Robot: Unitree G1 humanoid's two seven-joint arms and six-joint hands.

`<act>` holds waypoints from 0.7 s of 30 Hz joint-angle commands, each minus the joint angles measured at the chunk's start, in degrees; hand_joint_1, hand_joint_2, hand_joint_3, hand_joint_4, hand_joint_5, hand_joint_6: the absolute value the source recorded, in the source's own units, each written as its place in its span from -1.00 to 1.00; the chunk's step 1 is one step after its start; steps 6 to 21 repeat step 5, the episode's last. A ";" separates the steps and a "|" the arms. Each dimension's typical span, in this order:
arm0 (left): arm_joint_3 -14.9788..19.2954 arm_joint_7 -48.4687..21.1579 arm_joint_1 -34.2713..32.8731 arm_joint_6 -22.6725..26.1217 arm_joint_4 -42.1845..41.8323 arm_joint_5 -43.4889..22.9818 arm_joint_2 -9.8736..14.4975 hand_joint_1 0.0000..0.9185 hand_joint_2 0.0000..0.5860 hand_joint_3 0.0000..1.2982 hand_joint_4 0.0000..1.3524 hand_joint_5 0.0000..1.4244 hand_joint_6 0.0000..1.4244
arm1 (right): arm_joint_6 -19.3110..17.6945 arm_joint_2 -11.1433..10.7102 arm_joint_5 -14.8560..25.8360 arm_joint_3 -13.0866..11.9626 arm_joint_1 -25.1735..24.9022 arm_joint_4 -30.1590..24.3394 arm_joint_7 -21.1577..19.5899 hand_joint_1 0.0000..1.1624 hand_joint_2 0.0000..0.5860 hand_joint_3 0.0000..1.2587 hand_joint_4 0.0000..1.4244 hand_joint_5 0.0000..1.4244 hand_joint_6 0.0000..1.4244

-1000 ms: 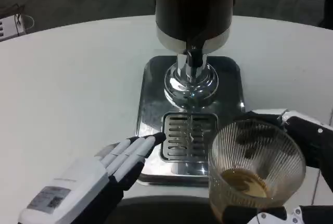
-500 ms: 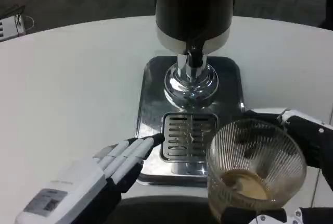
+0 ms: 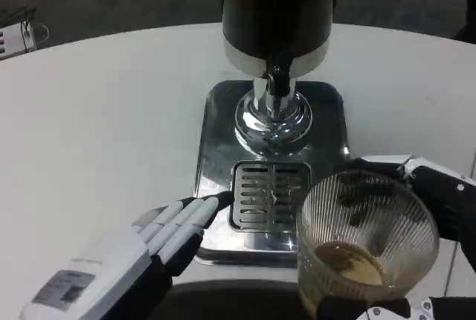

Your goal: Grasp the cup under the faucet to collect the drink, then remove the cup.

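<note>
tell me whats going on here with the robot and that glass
The robot's right hand holds a ribbed glass cup with some brownish drink in the bottom, off to the right of the drip grate and clear of the faucet. Its left hand lies flat, fingertips at the dispenser's metal base, holding nothing.

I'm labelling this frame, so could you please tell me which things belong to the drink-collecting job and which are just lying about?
Belongs to the job:
- cup with drink in it, gripped by right hand
- faucet
- drip grate

Just lying about:
- left hand, holding nothing
- grey object at the table's far left edge
</note>
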 commanded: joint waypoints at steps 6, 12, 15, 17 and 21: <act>-0.05 -0.83 0.18 -0.06 0.04 -0.36 0.14 -1.00 -0.82 -1.00 -1.00 -1.00 -0.96 | -1.74 0.24 0.50 -0.35 -0.73 -1.18 -0.35 0.57 -0.39 0.65 0.74 1.00 1.00; -0.05 -0.83 0.18 -0.06 0.04 -0.36 0.14 -1.00 -0.82 -1.00 -1.00 -1.00 -0.96 | -1.74 0.24 0.50 -0.35 -0.73 -1.18 -0.35 0.57 -0.39 0.65 0.74 1.00 1.00; -0.05 -0.83 0.18 -0.06 0.04 -0.36 0.14 -1.00 -0.82 -1.00 -1.00 -1.00 -0.96 | -1.74 0.24 0.50 -0.35 -0.73 -1.18 -0.35 0.57 -0.39 0.65 0.74 1.00 1.00; -0.05 -0.83 0.18 -0.06 0.04 -0.36 0.14 -1.00 -0.82 -1.00 -1.00 -1.00 -0.96 | -1.74 0.24 0.50 -0.35 -0.73 -1.18 -0.35 0.57 -0.39 0.65 0.74 1.00 1.00; -0.05 -0.83 0.18 -0.06 0.04 -0.36 0.14 -1.00 -0.82 -1.00 -1.00 -1.00 -0.96 | -1.74 0.24 0.50 -0.35 -0.73 -1.18 -0.35 0.57 -0.39 0.65 0.74 1.00 1.00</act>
